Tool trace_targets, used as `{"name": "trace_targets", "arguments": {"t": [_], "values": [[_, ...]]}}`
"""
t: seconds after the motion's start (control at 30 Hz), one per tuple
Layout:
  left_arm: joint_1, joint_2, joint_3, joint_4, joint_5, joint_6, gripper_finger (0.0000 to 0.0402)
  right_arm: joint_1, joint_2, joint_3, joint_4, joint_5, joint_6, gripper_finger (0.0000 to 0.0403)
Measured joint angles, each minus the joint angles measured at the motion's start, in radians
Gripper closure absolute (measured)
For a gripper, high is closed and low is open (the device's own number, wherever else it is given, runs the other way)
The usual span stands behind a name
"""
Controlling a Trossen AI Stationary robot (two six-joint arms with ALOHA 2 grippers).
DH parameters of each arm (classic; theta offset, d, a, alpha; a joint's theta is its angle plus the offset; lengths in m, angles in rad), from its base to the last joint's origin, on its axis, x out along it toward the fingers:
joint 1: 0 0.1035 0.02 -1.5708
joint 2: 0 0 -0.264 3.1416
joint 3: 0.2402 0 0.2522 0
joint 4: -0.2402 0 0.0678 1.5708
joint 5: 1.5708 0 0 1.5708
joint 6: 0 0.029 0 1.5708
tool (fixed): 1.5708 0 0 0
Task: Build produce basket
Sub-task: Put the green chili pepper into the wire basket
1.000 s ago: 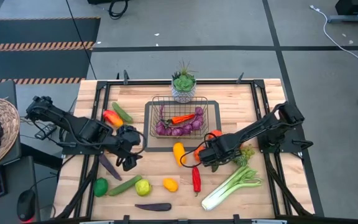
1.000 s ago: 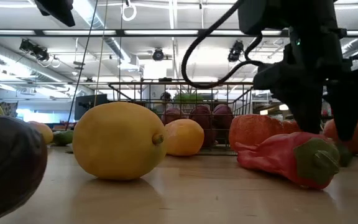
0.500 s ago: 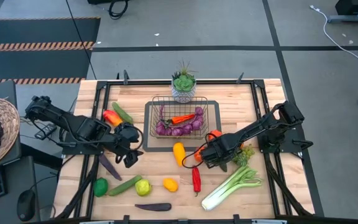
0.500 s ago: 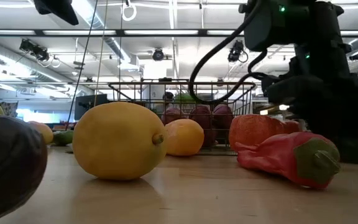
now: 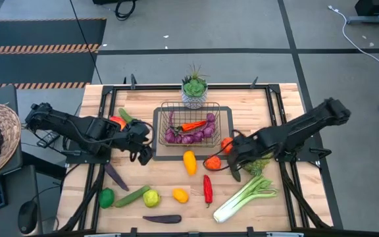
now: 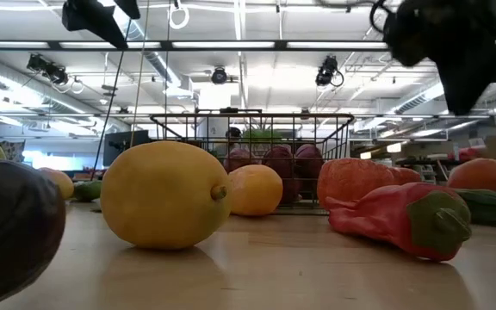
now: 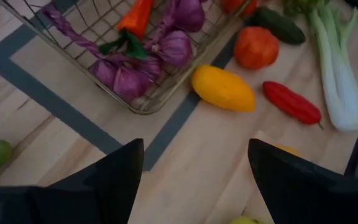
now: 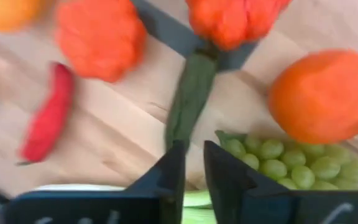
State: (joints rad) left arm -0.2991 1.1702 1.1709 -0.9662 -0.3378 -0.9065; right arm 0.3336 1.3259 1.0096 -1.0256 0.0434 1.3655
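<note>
One camera is looking straight down on the whole table; another is sitting at tabletop height, very near the fruit. Two wrist cameras are peering down close — all four are sharing the red chili [image 5: 207, 189] — [image 6: 400, 217], [image 7: 292, 103], [image 8: 46, 117].

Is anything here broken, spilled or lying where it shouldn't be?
Nothing looks damaged or spilled. The basket stands squarely in its taped outline, holding purple produce and a carrot. Most toy produce is scattered loose on the table around it, as you would expect mid-task. Both grippers hang beside it, empty: left, right.
</note>
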Motion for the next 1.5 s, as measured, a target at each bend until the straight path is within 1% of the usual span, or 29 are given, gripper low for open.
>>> {"name": "trace_targets", "arguments": {"t": [0.13, 0.2, 0.3, 0.4, 0.47, 0.6, 0.67, 0.73, 0.87, 1.0, 1.07, 1.13, 1.2, 1.3, 1.4, 1.5], "values": [[0.022, 0.000, 0.000, 0.046, 0.001, -0.006, 0.0109, -0.016, -0.114, 0.000, 0.003, 0.056, -0.014, 0.0384], [0.024, 0.000, 0.000, 0.072, 0.000, -0.007, 0.0109, -0.031, -0.157, 0.000, 0.028, 0.085, -0.051, 0.0396], [0.023, 0.000, 0.000, 0.107, 0.001, -0.028, 0.0109, -0.063, -0.199, 0.000, 0.091, 0.117, -0.122, 0.0392], [0.023, 0.000, 0.000, 0.131, 0.001, -0.049, 0.0109, -0.102, -0.219, 0.000, 0.163, 0.121, -0.180, 0.0385], [0.023, 0.000, 0.001, 0.140, 0.001, -0.054, 0.0109, -0.124, -0.221, 0.000, 0.187, 0.115, -0.184, 0.0386], [0.023, 0.000, 0.001, 0.147, 0.001, -0.061, 0.0109, -0.143, -0.198, 0.000, 0.151, 0.062, -0.158, 0.0384], [0.023, 0.000, 0.001, 0.148, 0.002, -0.077, 0.0109, -0.142, -0.176, 0.000, 0.120, 0.031, -0.158, 0.0371], [0.023, 0.000, 0.001, 0.148, 0.002, -0.078, 0.0109, -0.137, -0.148, 0.000, 0.108, -0.006, -0.162, 0.0344], [0.023, 0.000, 0.001, 0.148, 0.002, -0.077, 0.0109, -0.123, -0.080, -0.002, 0.110, -0.029, -0.157, 0.0263], [0.020, 0.000, 0.001, 0.148, 0.002, -0.077, 0.0109, -0.108, -0.009, -0.040, 0.112, -0.053, -0.107, 0.0179], [0.020, 0.000, 0.001, 0.148, 0.003, -0.077, 0.0109, -0.101, 0.025, -0.067, 0.113, -0.079, -0.086, 0.0145], [0.020, 0.000, 0.001, 0.148, 0.014, -0.075, 0.0109, -0.094, 0.059, -0.097, 0.133, -0.099, -0.076, 0.0120], [0.020, 0.000, 0.001, 0.147, 0.024, -0.069, 0.0109, -0.090, 0.087, -0.130, 0.188, -0.110, -0.076, 0.0103], [0.020, 0.000, 0.001, 0.147, 0.038, -0.068, 0.0108, -0.090, 0.119, -0.170, 0.297, -0.126, -0.079, 0.0096], [0.020, 0.000, 0.001, 0.147, 0.055, -0.066, 0.0109, -0.090, 0.148, -0.192, 0.359, -0.123, -0.075, 0.0101], [0.020, 0.000, 0.001, 0.147, 0.073, -0.066, 0.0109, -0.092, 0.188, -0.196, 0.361, -0.122, -0.077, 0.0114]]}}
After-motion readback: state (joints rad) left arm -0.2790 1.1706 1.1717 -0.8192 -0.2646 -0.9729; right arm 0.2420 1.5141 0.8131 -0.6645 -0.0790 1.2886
